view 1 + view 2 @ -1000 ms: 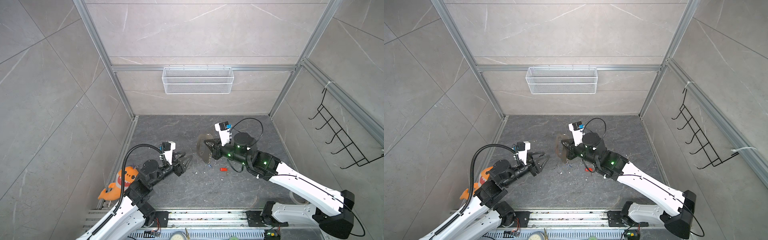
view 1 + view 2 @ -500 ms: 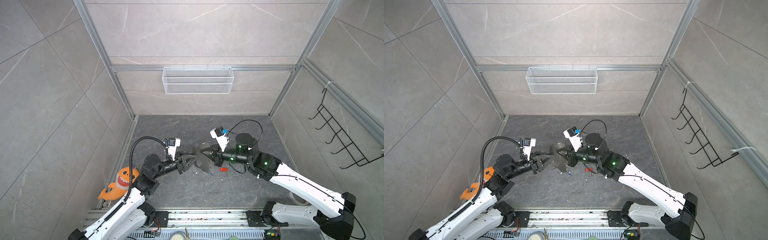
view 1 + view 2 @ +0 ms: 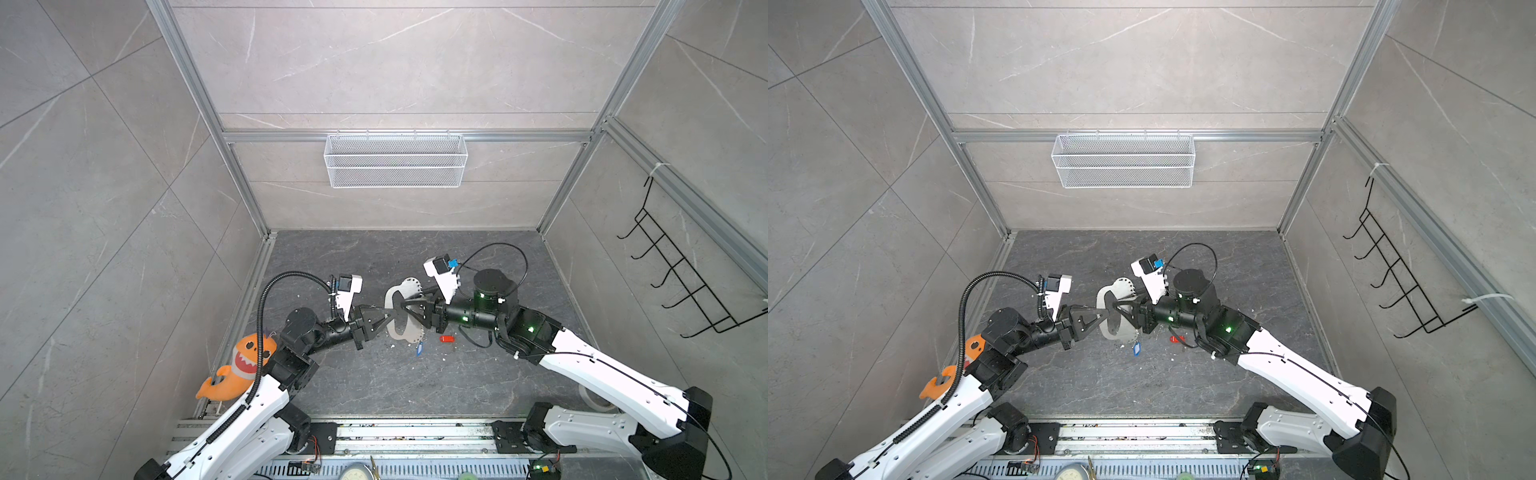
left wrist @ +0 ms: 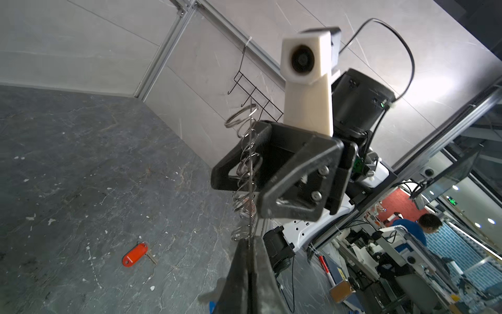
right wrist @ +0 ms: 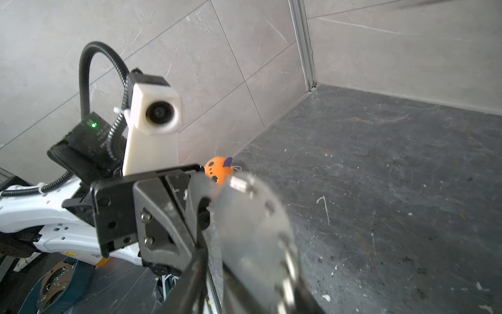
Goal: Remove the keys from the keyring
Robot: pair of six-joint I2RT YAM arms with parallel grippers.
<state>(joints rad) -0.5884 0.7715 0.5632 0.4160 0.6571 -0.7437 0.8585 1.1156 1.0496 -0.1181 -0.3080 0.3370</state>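
Note:
The keyring [image 3: 399, 328] [image 3: 1115, 330] is a flat grey plate with an oval hole, held in the air above the floor's middle. My left gripper [image 3: 390, 318] [image 3: 1105, 312] is shut on its rim; in the left wrist view the plate [image 4: 250, 174] stands edge-on, running into the closed jaws [image 4: 249, 244]. My right gripper [image 3: 402, 308] [image 3: 1118, 309] [image 5: 244, 285] is open, one finger on each side of the blurred plate [image 5: 252, 225]. A blue-tagged key [image 3: 419, 348] [image 3: 1136, 348] hangs from the plate's lower end. A red-tagged key [image 3: 446, 338] [image 3: 1176, 339] [image 4: 135, 254] lies loose on the floor.
An orange shark plush [image 3: 241, 365] [image 5: 218, 171] lies at the floor's left edge by the left arm. A white wire basket [image 3: 395, 160] hangs on the back wall and a black hook rack [image 3: 673, 286] on the right wall. Small white specks dot the floor.
My left gripper reached right to the plate and shut on its rim. My right gripper held the plate roughly in place for it, then its jaws parted.

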